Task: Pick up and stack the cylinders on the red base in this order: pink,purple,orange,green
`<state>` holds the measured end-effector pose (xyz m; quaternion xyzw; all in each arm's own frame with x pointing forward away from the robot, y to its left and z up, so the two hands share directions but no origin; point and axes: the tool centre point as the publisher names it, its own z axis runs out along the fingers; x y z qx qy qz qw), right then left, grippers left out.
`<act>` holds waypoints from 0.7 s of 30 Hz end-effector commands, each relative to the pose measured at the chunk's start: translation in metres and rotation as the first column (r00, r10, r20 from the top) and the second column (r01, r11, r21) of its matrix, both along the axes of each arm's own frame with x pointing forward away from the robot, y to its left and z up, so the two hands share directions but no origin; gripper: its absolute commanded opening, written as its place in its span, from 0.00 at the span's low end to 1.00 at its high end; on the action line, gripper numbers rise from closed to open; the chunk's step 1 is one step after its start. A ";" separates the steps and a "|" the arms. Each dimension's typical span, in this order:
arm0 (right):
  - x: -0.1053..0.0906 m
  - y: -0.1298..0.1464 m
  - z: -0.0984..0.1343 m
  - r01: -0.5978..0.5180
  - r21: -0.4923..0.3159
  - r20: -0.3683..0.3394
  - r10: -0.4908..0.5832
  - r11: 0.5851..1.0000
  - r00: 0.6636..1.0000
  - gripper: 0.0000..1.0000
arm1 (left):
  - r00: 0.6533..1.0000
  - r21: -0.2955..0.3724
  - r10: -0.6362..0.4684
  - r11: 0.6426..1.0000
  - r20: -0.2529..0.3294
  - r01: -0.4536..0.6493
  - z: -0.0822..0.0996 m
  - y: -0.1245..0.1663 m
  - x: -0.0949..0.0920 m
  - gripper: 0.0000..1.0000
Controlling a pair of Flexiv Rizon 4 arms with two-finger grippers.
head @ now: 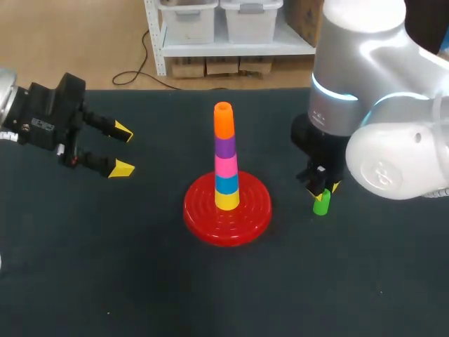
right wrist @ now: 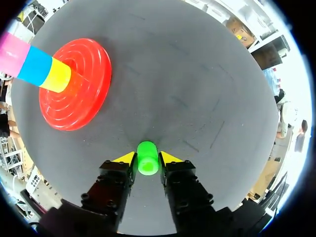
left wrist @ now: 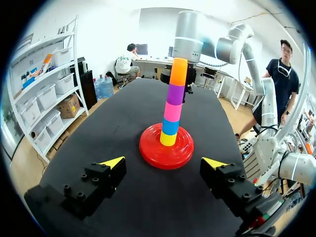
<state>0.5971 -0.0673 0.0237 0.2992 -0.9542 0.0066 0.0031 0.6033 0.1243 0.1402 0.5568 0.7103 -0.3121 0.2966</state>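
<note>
we grip the green cylinder [head: 321, 203] in our right end effector [right wrist: 148, 159], near the red base [head: 200, 210], our left end effector [left wrist: 163, 162] spread open, orange cylinder [head: 224, 121] topping the stack

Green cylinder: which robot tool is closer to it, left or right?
Right. The right tool grips the green cylinder between its two fingers. The left tool hangs open far off, on the other side of the red base.

Overhead rear camera looks down; both wrist cameras share the red base [left wrist: 152, 152].
</note>
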 end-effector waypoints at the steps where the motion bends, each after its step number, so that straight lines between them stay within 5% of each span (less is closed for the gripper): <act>1: 0.000 0.001 -0.001 0.001 -0.004 0.003 -0.001 1.000 1.000 0.24 | 1.000 -0.003 0.000 1.000 0.004 0.000 -0.001 0.001 -0.001 1.00; 7: -0.002 0.002 -0.001 -0.006 -0.010 0.007 0.006 1.000 1.000 0.14 | 1.000 -0.003 0.000 1.000 0.004 0.000 -0.001 0.001 -0.001 1.00; 10: -0.003 0.004 0.003 -0.009 -0.010 0.006 0.009 1.000 1.000 0.00 | 1.000 -0.003 0.000 1.000 0.004 0.000 -0.001 0.001 -0.001 1.00; 21: -0.008 0.018 0.076 0.017 -0.013 -0.009 -0.017 1.000 1.000 0.00 | 1.000 -0.003 0.000 1.000 0.004 0.000 -0.001 0.001 -0.001 1.00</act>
